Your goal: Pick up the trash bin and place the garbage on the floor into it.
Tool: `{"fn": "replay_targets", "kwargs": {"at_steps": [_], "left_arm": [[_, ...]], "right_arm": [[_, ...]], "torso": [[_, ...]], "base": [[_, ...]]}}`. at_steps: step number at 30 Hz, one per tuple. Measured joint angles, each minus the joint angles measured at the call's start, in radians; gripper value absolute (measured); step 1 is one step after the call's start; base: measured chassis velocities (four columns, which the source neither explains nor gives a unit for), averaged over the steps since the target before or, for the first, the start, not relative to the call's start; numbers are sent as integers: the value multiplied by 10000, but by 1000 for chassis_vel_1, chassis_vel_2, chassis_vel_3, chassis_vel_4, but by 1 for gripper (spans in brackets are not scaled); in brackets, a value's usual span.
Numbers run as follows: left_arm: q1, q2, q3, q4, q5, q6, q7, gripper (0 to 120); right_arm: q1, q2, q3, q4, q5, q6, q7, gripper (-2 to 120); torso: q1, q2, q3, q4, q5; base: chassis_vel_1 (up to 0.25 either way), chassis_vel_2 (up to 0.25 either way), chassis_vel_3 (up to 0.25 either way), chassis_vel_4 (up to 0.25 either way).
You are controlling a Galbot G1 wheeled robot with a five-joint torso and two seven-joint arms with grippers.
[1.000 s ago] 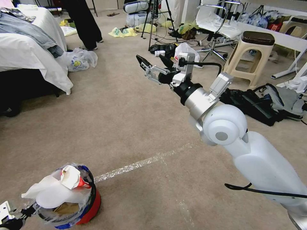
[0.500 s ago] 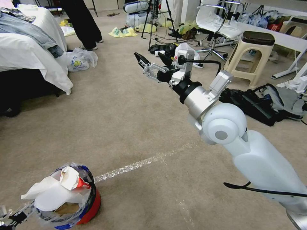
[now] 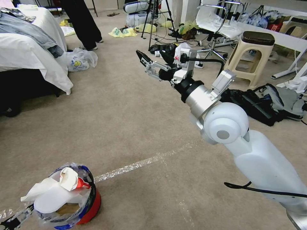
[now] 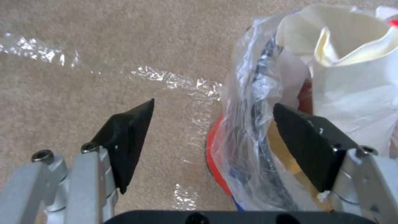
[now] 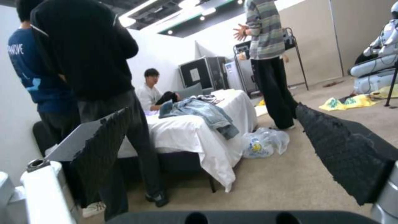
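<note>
Now red trash bin (image 3: 83, 204) upright, crinkled liner, seemingly crammed with white paper.

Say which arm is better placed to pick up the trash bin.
Probably left: the left gripper is open at the trash bin, one finger inside its rim. The right gripper is open, raised far off.

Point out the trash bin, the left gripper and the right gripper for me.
trash bin (image 3: 92, 204): head view, on its red side wall.
left gripper (image 4: 213, 137): left wrist view, midway between its open fingertips, straddling the bin's rim.
right gripper (image 3: 152, 57): head view, midway between its open fingertips.
</note>
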Motion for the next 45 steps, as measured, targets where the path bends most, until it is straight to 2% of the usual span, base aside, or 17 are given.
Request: {"fn": "replay_targets", "kwargs": {"at_steps": [8, 13, 18, 19, 22, 27, 28, 29, 31, 32, 34, 35, 37, 41, 42, 44, 45], "left_arm": [[370, 71, -477, -179, -13, -4, 4, 81], [453, 122, -749, 47, 115, -87, 50, 81], [117, 228, -1349, 432, 17, -239, -27, 81], [117, 228, -1349, 432, 17, -239, -27, 81], [-236, 430, -1905, 565, -215, -497, -192, 83], [-530, 427, -2105, 236, -116, -1027, -139, 86], [-615, 363, -2048, -176, -80, -1296, -47, 88], [-615, 363, -2048, -176, -80, -1296, -47, 88], [-728, 268, -1723, -1124, -71, -2006, 100, 94], [-728, 268, -1723, -1124, -71, -2006, 100, 94], [-814, 144, -1199, -2173, -7, -2605, 228, 98], [-814, 144, -1199, -2173, -7, -2605, 228, 98], [-811, 64, -729, -2793, 176, -2874, 534, 100], [-810, 166, -380, -3065, 467, -3125, 831, 100], [-781, 278, -175, -3161, 722, -3408, 1080, 100], [-762, 303, -99, -3191, 820, -3503, 1167, 100], [-747, 337, 150, -3267, 1112, -3741, 1311, 100]], "right_arm": [[-41, 34, 22, 45, -8, 18, -6, 100], [-111, 53, 28, 61, -41, 52, -17, 100], [-200, 34, 29, 44, -125, 105, -22, 100], [-200, 34, 29, 44, -125, 105, -22, 100], [-402, 17, 48, -38, -414, 250, -99, 100], [-669, 22, 121, -86, -685, 427, -217, 100], [-828, 20, 254, -103, -744, 545, -311, 100], [-828, 20, 254, -103, -744, 545, -311, 100], [-1161, 18, 585, -42, -752, 709, -351, 100], [-1161, 18, 585, -42, -752, 709, -351, 100], [-1661, -12, 1144, 68, -1148, 1189, -459, 100], [-1661, -12, 1144, 68, -1148, 1189, -459, 100], [-2283, -79, 1976, 227, -1677, 1448, -577, 100], [-2967, -196, 2872, 491, -1877, 1490, -585, 100], [-3493, -294, 3514, 594, -1992, 1610, -635, 100], [-3804, -334, 3846, 642, -2041, 1684, -674, 100], [-4600, -393, 4624, 753, -2183, 1871, -735, 100]], "torso": [[0, 0, 0, 1, 0], [0, 0, 0, 0, 0], [0, 0, 0, 2, -3], [0, 0, 0, 2, -3], [0, 0, 0, -1, -1], [0, 0, 0, 3, -1], [0, 0, 0, 4, -2], [0, 0, 0, 4, -2], [0, 0, 1, 0, 0], [0, 0, 1, 0, 0], [0, 0, 0, -3, 4], [0, 0, 0, -3, 4], [0, 0, 1, 1, 4], [0, -1, 0, 0, 2], [0, 0, 1, 0, 2], [0, 0, 0, 0, 2], [0, 0, 0, 1, 4]], "base": [[0, 0, 0, 0], [0, 0, 0, 0], [0, 0, 0, 0], [0, 0, 0, 0], [0, 0, 0, 0], [0, 0, 0, 0], [0, 0, 0, 0], [0, 0, 0, 0], [0, 0, 0, 0], [0, 0, 0, 0], [0, 0, 0, 0], [0, 0, 0, 0], [0, 0, 0, 0], [0, 0, 0, 0], [0, 0, 0, 0], [0, 0, 0, 0], [0, 0, 0, 0]]}}
